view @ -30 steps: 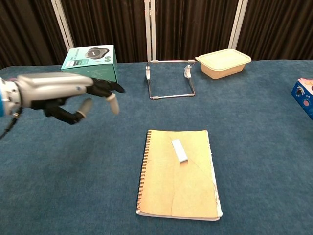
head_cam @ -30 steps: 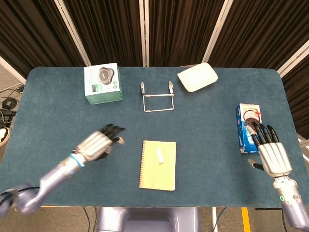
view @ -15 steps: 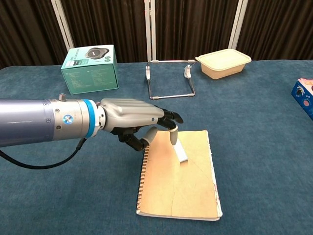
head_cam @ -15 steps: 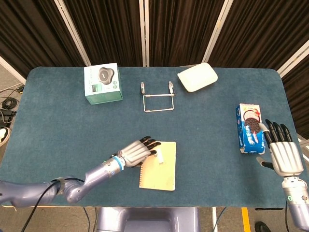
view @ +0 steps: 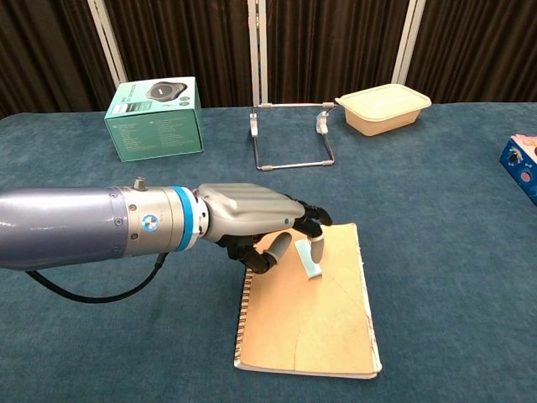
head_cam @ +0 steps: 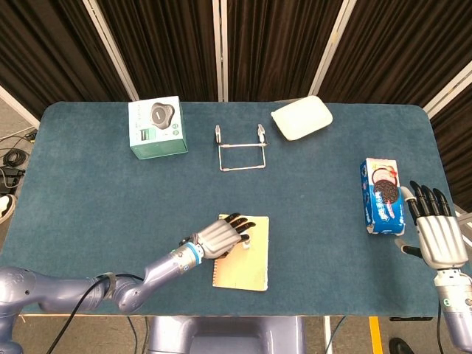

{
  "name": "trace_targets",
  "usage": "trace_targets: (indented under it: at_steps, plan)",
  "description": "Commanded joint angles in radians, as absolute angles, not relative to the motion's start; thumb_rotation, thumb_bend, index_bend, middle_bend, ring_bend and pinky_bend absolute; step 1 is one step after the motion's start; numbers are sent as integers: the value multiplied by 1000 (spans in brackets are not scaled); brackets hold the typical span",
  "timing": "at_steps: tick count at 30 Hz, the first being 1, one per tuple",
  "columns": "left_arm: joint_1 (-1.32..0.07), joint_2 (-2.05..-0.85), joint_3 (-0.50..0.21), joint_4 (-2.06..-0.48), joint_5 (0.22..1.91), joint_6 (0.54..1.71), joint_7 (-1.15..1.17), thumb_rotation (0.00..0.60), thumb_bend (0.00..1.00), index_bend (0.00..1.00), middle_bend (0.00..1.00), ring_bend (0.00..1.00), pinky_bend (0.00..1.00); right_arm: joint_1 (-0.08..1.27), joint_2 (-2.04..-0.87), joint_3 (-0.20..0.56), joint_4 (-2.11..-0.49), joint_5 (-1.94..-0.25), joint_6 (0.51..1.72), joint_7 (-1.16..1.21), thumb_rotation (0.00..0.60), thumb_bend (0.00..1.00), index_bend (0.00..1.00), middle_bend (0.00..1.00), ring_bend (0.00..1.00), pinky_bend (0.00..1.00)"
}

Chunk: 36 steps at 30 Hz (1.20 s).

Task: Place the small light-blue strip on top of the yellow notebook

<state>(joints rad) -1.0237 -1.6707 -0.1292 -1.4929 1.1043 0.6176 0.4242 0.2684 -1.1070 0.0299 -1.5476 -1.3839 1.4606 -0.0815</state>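
At lower centre, the left hand [view: 256, 222] is reaching flat over the yellow notebook [view: 310, 323], fingertips [view: 316, 248] at the small light-blue strip [view: 306, 258], which is lying on the cover's upper part. At far right, the right hand [head_cam: 435, 232] is hovering, fingers apart, holding nothing.

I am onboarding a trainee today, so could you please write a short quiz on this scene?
1. True or false: the strip lies on the notebook.
2. Which robot hand is over the notebook: A) left B) right?
3. Fill in: the blue packet lies beside the ____ robot hand.

Key: 1 true; 2 A; 3 right.
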Motion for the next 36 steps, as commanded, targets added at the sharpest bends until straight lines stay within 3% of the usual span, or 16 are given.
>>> trace_targets:
  at_steps: [1,36]
  plan:
    - [-1031,-1678,-119,-1492,1087,624,437,600,1000,280,0,0,0,264,-1106,35,-1549,-1384,1457,-79,600,0,0,0,0,0]
    - [-1057,-1760,-61,-1438,1050,688,459,600,1000,284,0,0,0,225,-1088,90,-1563,-1423,1444,-46,600,0,0,0,0,0]
